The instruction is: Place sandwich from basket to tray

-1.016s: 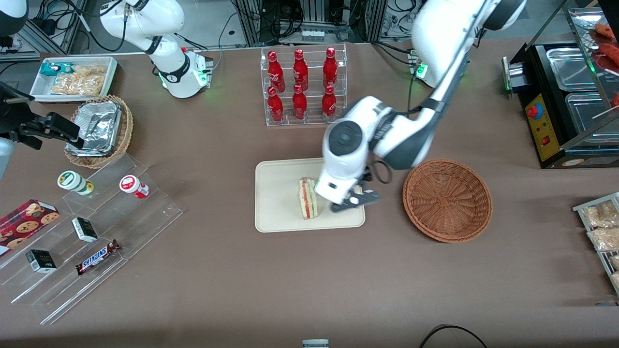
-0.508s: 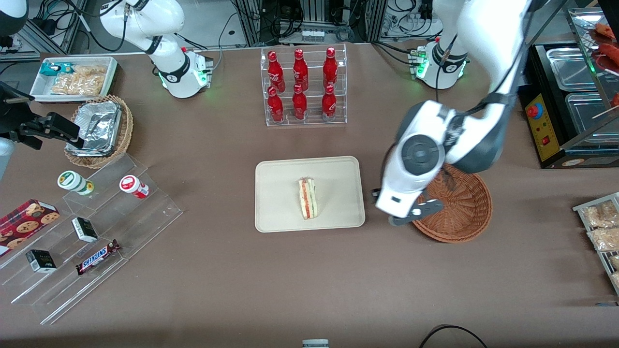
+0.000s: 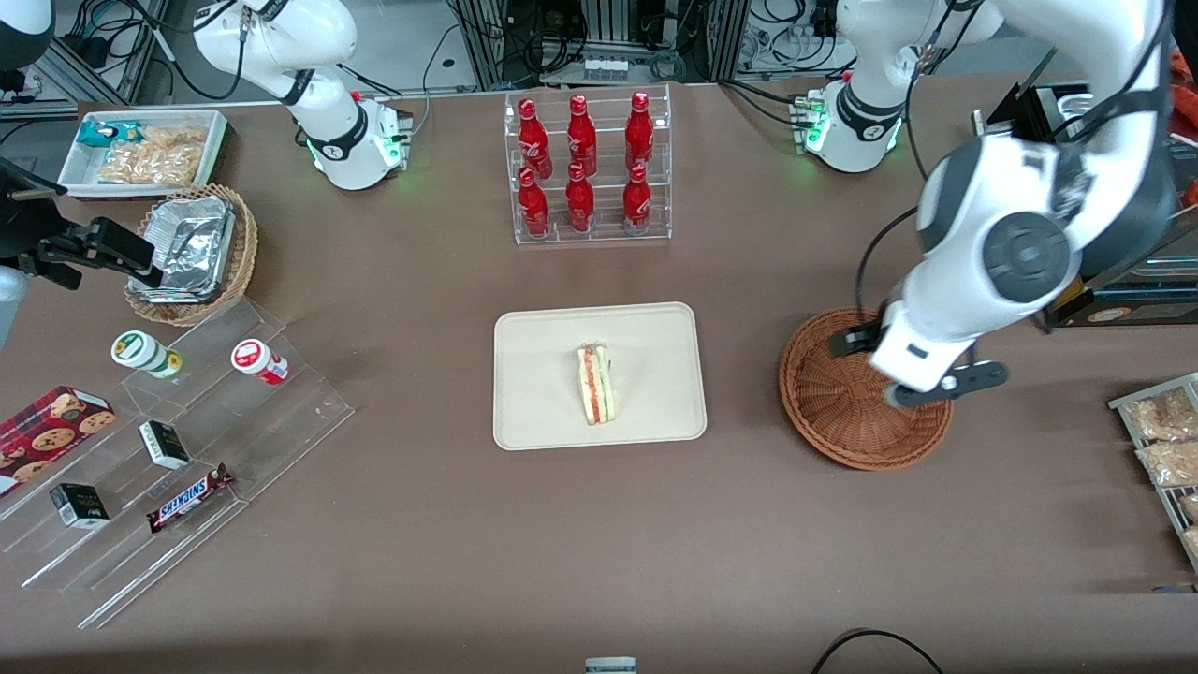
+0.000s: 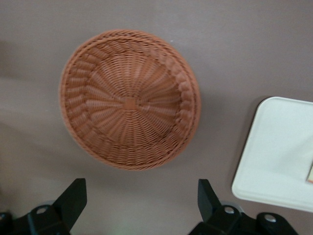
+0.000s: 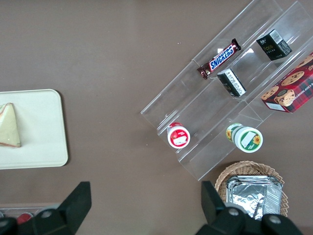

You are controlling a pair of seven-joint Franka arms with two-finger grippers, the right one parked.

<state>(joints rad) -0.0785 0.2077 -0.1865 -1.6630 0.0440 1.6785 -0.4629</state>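
Observation:
The sandwich (image 3: 595,384), a pale wedge with red, orange and green layers, lies on the cream tray (image 3: 543,337) in the middle of the table; it also shows in the right wrist view (image 5: 10,125). The reddish-brown basket (image 3: 842,421) stands empty beside the tray, toward the working arm's end; the left wrist view shows it (image 4: 128,105) from above with the tray's corner (image 4: 279,156). My gripper (image 3: 922,370) is open and empty, high above the basket's edge. Its fingertips (image 4: 73,196) stand wide apart.
A clear rack of red bottles (image 3: 585,168) stands farther from the front camera than the tray. A black food warmer (image 3: 1076,187) and a rack of snack packets (image 3: 1161,440) sit at the working arm's end. Acrylic steps with snacks (image 3: 168,440) lie toward the parked arm's end.
My gripper has left the sandwich on the tray and swung away sideways, rising, from over the tray to over the basket's edge toward the working arm's end.

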